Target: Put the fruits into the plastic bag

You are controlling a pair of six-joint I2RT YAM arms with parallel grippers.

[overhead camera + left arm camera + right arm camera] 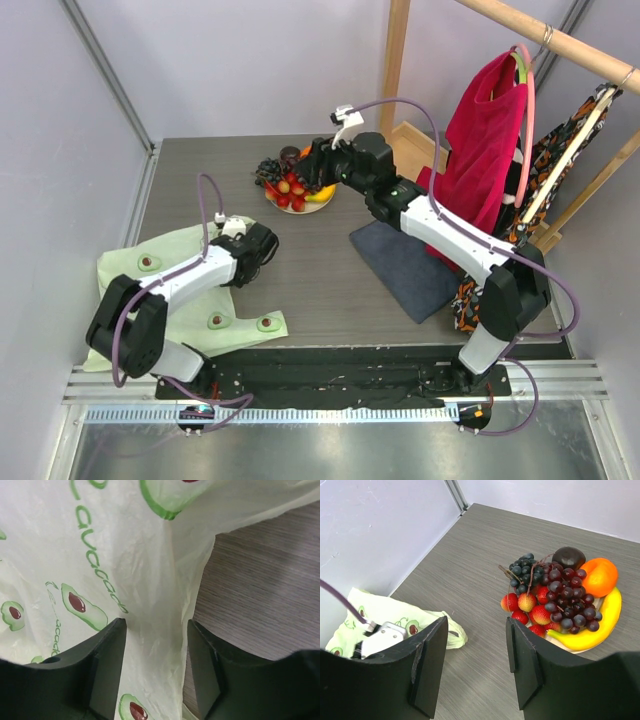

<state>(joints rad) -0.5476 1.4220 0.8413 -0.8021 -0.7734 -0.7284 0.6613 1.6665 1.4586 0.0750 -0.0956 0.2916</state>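
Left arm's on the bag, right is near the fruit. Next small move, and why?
Probably close the left fingers on the plastic bag: a fold at its edge lies between them, unpinched. The bag lies slack on the table, the fruits sit piled apart from it, and the right fingers hang open and empty short of them, so opening the bag likely comes first.
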